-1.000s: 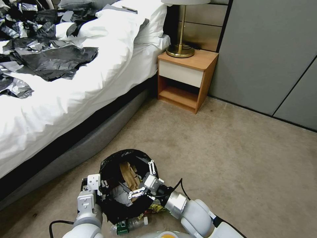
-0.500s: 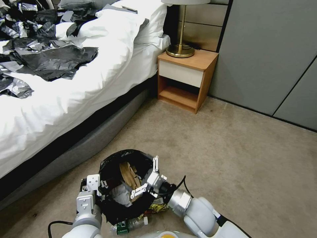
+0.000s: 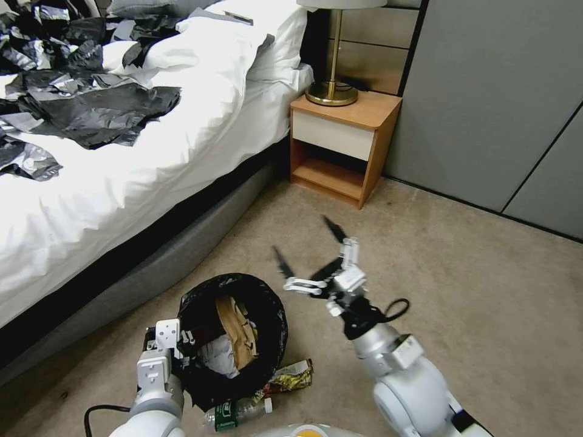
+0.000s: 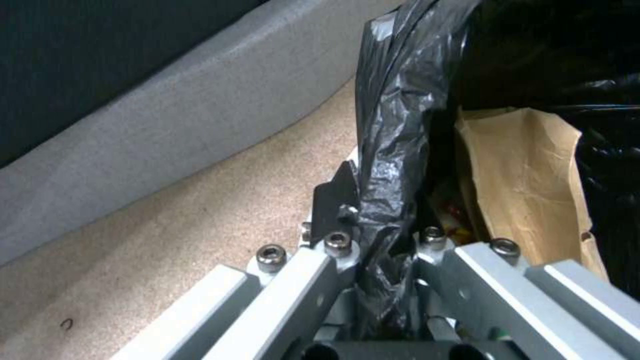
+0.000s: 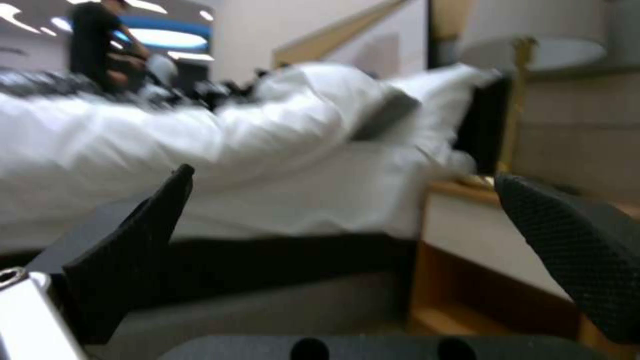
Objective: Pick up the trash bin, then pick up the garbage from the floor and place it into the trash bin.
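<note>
The trash bin (image 3: 234,340) sits low over the carpet near the bed frame, held at its near-left rim by the left end effector (image 3: 173,352), whose 2 fingers (image 4: 333,250) pinch the glossy black liner (image 4: 387,165) and the rim beneath it, as the left wrist view shows. Inside the bin a brown paper bag (image 3: 234,331) stands on edge beside a crumpled white tissue (image 3: 215,358). The bin looks light and fairly stiff, but the liner is thin and slick, so a hold on film alone would likely slip or tear; the rim itself is the sound place to clamp, which is where the fingers appear to bite. The right end effector (image 3: 306,258) is raised over bare carpet to the bin's right, its fingers spread wide and holding nothing. On the floor against the bin's near side lie a yellow snack wrapper (image 3: 291,375) and a green-labelled clear bottle (image 3: 237,413), so the task is judged partly done. The wrapper is soft, crinkly and nearly weightless: best pinched at a raised fold. The bottle is light, smooth and apt to roll, and probably dents easily; across the body near the label seems the steadiest hold, though the bin crowds it.
</note>
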{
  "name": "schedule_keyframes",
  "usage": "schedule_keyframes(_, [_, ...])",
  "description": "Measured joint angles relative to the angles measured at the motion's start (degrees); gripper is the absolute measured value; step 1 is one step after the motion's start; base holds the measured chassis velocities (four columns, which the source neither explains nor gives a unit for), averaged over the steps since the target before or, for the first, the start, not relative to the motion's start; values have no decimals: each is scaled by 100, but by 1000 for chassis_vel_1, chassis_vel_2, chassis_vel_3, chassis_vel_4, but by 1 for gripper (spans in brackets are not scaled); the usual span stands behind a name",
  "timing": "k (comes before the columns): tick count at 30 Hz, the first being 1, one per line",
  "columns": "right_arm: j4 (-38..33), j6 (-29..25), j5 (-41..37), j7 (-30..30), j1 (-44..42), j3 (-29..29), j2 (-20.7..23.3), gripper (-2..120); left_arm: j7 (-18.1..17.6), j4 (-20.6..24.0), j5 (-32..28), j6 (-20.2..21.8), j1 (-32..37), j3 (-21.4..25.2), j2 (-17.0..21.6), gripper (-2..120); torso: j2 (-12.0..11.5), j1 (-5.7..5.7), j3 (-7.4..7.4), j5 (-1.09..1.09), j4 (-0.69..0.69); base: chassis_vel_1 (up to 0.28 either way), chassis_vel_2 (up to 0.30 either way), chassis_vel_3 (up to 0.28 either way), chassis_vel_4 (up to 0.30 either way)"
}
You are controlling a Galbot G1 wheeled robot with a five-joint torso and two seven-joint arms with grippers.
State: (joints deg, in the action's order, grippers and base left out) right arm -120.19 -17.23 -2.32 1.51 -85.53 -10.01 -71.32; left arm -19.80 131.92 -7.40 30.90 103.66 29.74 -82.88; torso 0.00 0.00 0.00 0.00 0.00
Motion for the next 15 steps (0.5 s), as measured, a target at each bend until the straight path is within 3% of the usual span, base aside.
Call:
schedule_keyframes(5, [562,-62,23,193,-309,-154,-176,104,-18,2,-107,-4,5,3,6,0,0,0,0,0,0,0,0,0,0])
schedule_keyframes(15, [688,-87,22,180,-221,-148,-163,100,-24,90,-122,-5,54,3,-2,0,0,0,0,-1,0,0,0,0,0])
